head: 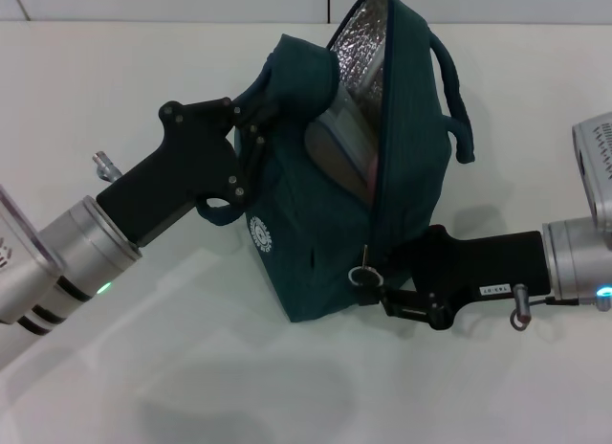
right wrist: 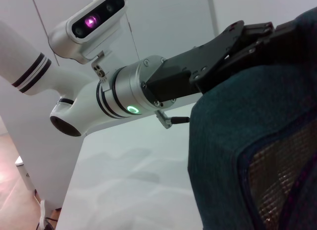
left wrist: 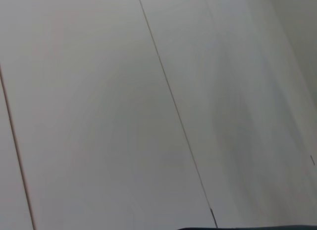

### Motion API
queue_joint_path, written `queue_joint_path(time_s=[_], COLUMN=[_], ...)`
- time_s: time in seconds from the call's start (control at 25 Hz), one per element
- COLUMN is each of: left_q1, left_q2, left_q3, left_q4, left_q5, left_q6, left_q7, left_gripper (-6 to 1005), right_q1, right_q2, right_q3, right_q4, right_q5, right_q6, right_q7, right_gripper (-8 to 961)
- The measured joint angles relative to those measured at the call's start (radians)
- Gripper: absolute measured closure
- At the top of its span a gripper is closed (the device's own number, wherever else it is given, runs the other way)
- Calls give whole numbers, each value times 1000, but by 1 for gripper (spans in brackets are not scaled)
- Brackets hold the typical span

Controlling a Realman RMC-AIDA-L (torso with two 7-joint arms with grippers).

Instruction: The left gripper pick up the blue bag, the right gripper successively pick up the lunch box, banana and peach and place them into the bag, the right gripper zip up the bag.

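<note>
Over the table, head view: the blue bag stands slightly left-leaning at the centre of the white table, its mouth gaping toward twelve o'clock with foil lining showing.
Left gripper: the left gripper comes in from eight o'clock, fingers pinching the bag's handle and upper fabric at its ten o'clock corner.
Right gripper: the right gripper reaches in from three o'clock, fingers half open and closing by the ring pull at the zipper's low end; whether they grip it, I cannot tell.
Contents: the lunch box shows inside the opening.
Left wrist view: only pale panels, nothing of the task.
Right wrist view: teal fabric and mesh close up, the left arm beyond.
Handling: soft, floppy cloth that would likely sag under its load; the small ring looks the place to hold.
</note>
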Motion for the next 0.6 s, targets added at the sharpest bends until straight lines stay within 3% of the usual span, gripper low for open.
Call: queue_joint_path(time_s=[0.44, 0.6], left_q1=[0, 3], left_q2=[1, 2], left_q3=[0, 0], left_q4=[4, 2], left_q5=[-5, -7], left_q6=[1, 1], left_q7=[-34, -34], left_gripper=[960, 959], right_q1=[3, -10], right_q2=[-9, -11], right_q3=[7, 26], right_q4=[-7, -29], right_q5=[-3, 1], right_q6=[-1, -12], right_q7=[0, -7], right_gripper=[896, 910])
